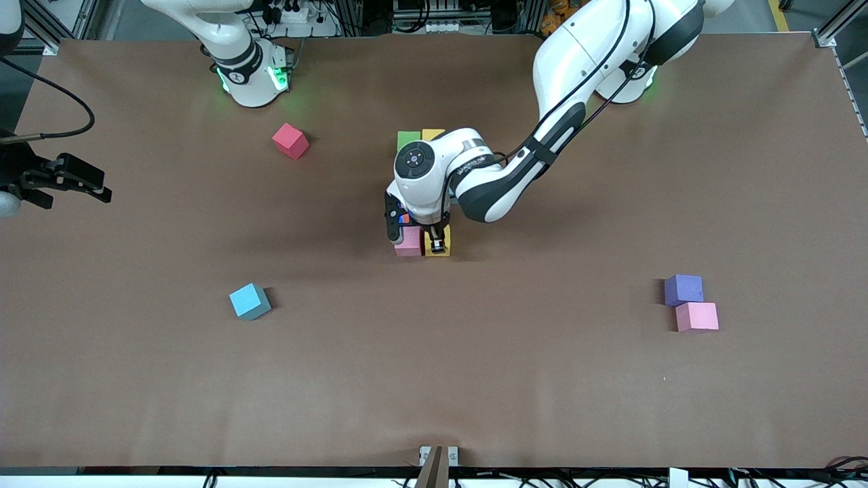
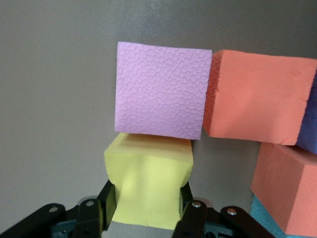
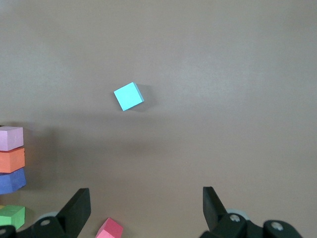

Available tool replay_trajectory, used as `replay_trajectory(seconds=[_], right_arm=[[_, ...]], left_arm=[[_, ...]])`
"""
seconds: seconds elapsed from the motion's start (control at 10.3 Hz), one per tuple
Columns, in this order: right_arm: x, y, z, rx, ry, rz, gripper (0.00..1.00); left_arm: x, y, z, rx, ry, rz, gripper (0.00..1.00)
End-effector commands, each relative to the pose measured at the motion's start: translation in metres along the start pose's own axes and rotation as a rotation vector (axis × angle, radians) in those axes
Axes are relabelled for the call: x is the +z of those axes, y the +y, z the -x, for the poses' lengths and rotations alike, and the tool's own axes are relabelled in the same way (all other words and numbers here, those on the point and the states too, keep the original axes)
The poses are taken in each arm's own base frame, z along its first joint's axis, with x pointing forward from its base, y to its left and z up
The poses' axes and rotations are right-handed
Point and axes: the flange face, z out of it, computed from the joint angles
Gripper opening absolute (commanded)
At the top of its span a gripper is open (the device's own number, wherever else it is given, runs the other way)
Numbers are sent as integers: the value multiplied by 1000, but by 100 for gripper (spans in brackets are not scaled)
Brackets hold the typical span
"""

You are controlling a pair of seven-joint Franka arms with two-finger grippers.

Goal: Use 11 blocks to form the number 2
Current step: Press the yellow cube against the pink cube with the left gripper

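Two hands: the left hand grips a yellow block mid-tabletop beside a pink block; the right hand waits open.

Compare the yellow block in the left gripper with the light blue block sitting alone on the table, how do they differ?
The yellow block is pinched in the shut left gripper; the light blue block is free, with no gripper on it. The yellow block sits against a pink block in the cluster; the light blue one stands alone, toward the right arm's end. The yellow block is squeezed inward; the light blue one keeps its shape. Both are foam cubes that look alike in size.
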Motion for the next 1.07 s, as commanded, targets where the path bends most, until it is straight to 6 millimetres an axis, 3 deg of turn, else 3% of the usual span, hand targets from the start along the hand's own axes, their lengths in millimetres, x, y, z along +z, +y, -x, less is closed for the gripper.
replay_trajectory(seconds=[0.0, 0.78, 0.88, 0.98], right_arm=[[-5, 2, -1, -11, 1, -17, 100], [-5, 2, -1, -11, 1, -17, 100], [-5, 2, -1, -11, 0, -17, 100], [-5, 1, -1, -12, 1, -17, 100]], left_arm=[[1, -3, -6, 17, -2, -9, 43], [6, 4, -12, 25, -1, -5, 43], [6, 4, -12, 18, -2, -4, 56], [9, 4, -11, 13, -6, -2, 100]])
